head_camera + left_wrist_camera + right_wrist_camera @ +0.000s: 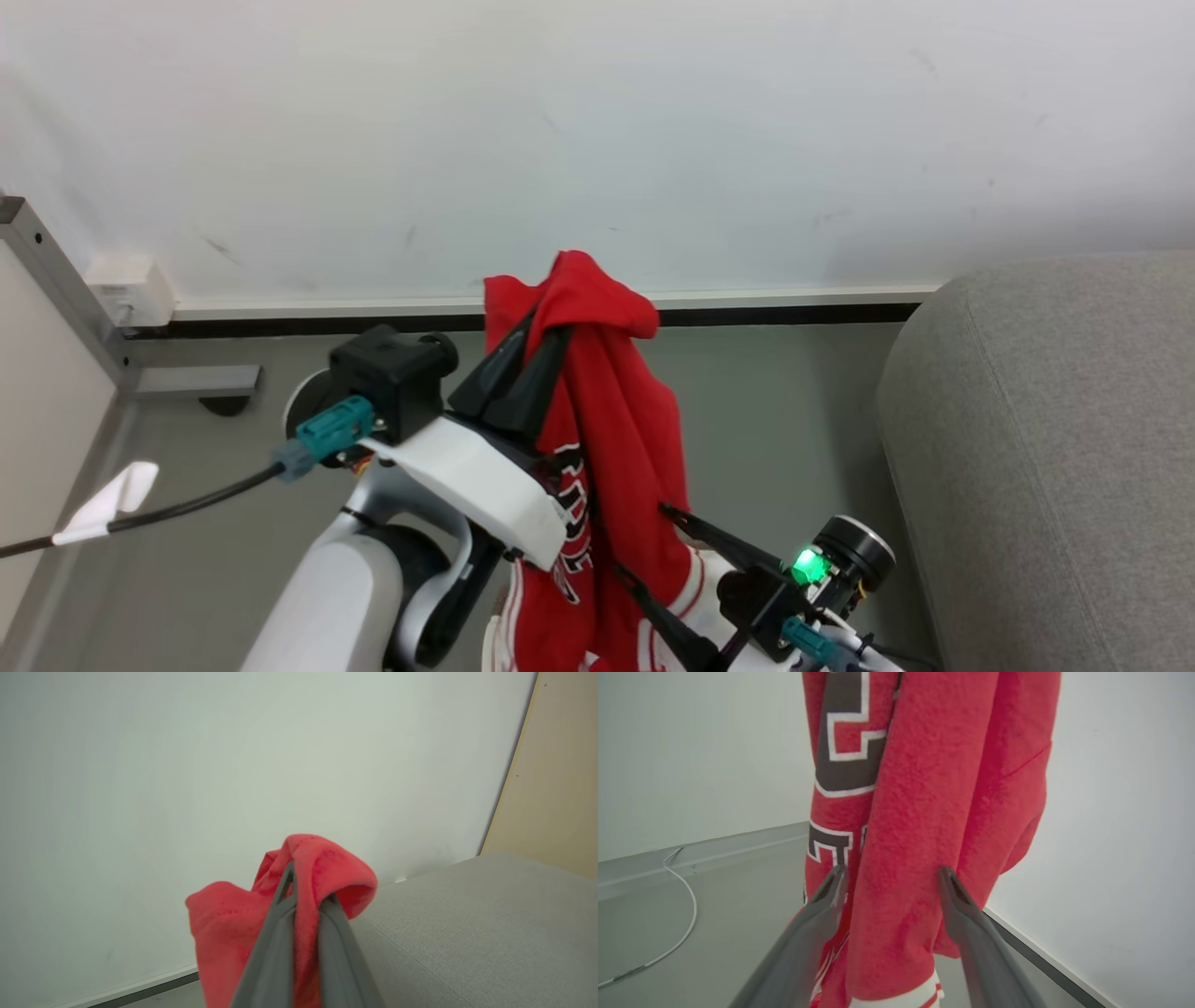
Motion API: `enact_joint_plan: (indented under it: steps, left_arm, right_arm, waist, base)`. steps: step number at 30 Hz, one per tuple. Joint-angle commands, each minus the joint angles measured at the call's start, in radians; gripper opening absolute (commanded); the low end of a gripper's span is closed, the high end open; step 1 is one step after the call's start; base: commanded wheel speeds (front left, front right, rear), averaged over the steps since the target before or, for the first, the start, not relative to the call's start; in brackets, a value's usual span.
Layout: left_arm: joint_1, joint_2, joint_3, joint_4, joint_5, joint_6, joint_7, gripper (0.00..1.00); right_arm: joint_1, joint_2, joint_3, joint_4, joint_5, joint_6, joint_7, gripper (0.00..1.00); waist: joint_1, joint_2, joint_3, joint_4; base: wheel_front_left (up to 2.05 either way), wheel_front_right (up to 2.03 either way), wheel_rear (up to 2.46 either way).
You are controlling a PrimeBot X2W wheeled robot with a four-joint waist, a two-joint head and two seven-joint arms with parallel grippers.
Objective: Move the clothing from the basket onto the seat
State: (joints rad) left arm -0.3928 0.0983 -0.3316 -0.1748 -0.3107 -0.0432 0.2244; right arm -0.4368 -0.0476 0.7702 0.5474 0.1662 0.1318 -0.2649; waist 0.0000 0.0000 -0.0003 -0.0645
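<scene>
Red clothing (pixel 625 439) dangles by one fold from my clamped left jaws, right jaws agape around it, and may slip.

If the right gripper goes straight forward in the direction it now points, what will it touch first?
The clothing. It hangs straight ahead of the right gripper, whose open jaws stand on either side of the red fabric. How much free depth remains before contact is hard to judge.

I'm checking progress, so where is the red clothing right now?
Mid head view, the clothing hangs from the shut left tool, off the floor, just left of the sofa; the open right tool straddles its lower part.
</scene>
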Motion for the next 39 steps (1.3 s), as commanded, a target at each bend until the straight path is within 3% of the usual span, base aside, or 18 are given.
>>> enact_joint_plan:
  steps: [1,9,17,19,20,24,25,26,27,28,29,30,33,39]
  left_arm:
    - [-0.011,-0.003,-0.008,-0.017,0.013,0.000,0.006,0.00]
    - [-0.008,-0.011,-0.057,-0.081,-0.003,-0.008,0.038,0.00]
    - [0.006,-0.014,-0.088,-0.129,-0.017,-0.006,0.069,0.00]
    - [0.008,-0.014,-0.092,-0.132,-0.020,-0.005,0.069,0.00]
    - [0.008,-0.015,-0.093,-0.132,-0.023,-0.004,0.068,0.00]
    - [0.011,-0.009,-0.085,-0.122,-0.025,0.001,0.061,0.00]
    - [0.013,-0.006,-0.079,-0.117,-0.022,0.007,0.056,0.11]
    - [0.016,-0.005,-0.074,-0.111,-0.024,0.009,0.052,0.34]
    - [0.020,-0.004,-0.071,-0.104,-0.030,0.011,0.048,0.50]
    - [0.023,-0.001,-0.067,-0.097,-0.032,0.012,0.045,0.65]
    - [0.027,0.000,-0.063,-0.091,-0.035,0.014,0.042,0.71]
    - [0.032,0.001,-0.060,-0.083,-0.040,0.015,0.038,0.88]
    - [0.043,0.007,-0.048,-0.055,-0.045,0.018,0.023,1.00]
    - [0.072,0.009,-0.039,0.025,-0.056,0.014,-0.022,1.00]
  right_arm:
    - [-0.021,-0.005,0.008,0.033,-0.014,-0.002,0.001,1.00]
    - [-0.065,-0.005,0.021,0.121,-0.003,-0.002,0.001,1.00]
    - [-0.070,-0.004,-0.007,0.118,0.008,-0.002,0.001,1.00]
    - [-0.063,-0.005,0.004,0.126,0.037,-0.002,0.001,0.13]
    - [-0.066,-0.004,0.010,0.126,0.050,-0.002,0.001,0.00]
    - [-0.072,-0.005,-0.010,0.108,0.102,-0.002,0.001,0.00]
    - [-0.069,-0.005,-0.025,0.100,0.115,-0.002,0.001,0.00]
    - [-0.066,-0.005,-0.037,0.091,0.119,-0.002,0.001,0.00]
    - [-0.062,-0.004,-0.048,0.079,0.124,-0.002,0.001,0.00]
    - [-0.052,-0.004,-0.057,0.065,0.139,-0.002,0.001,0.00]
    - [-0.041,-0.004,-0.065,0.054,0.157,-0.002,0.001,0.00]
    - [-0.035,-0.004,-0.073,0.044,0.175,-0.002,0.001,0.00]
    - [-0.019,-0.004,-0.098,0.014,0.246,-0.002,0.001,0.00]
    - [-0.023,-0.006,-0.163,-0.032,0.393,-0.002,0.001,0.00]
  waist:
    - [0.0000,0.0000,-0.005,0.005]
    - [0.0000,0.0000,-0.010,0.021]
    - [0.0000,0.0000,-0.009,0.028]
    - [0.0000,0.0000,-0.008,0.029]
    - [0.0000,0.0000,-0.008,0.029]
    - [0.0000,0.0000,-0.005,0.026]
    - [0.0000,0.0000,-0.004,0.025]
    - [0.0000,0.0000,-0.003,0.024]
    - [0.0000,0.0000,-0.002,0.024]
    - [0.0000,0.0000,-0.001,0.024]
    - [0.0000,0.0000,0.000,0.023]
    - [0.0000,0.0000,0.000,0.022]
    - [0.0000,0.0000,0.003,0.014]
    - [0.0000,0.0000,0.009,-0.016]
  base:
    - [0.00,0.00,0.00]
    - [0.00,0.00,0.00]
    - [0.00,0.00,0.00]
    - [0.00,0.00,0.00]
    - [0.00,0.00,0.00]
    - [0.00,0.00,0.00]
    - [0.00,0.00,0.00]
    - [0.00,0.00,0.00]
    - [0.00,0.00,0.00]
    - [0.00,0.00,0.00]
    - [0.00,0.00,0.00]
    - [0.00,0.00,0.00]
    - [0.00,0.00,0.00]
    - [0.00,0.00,0.00]
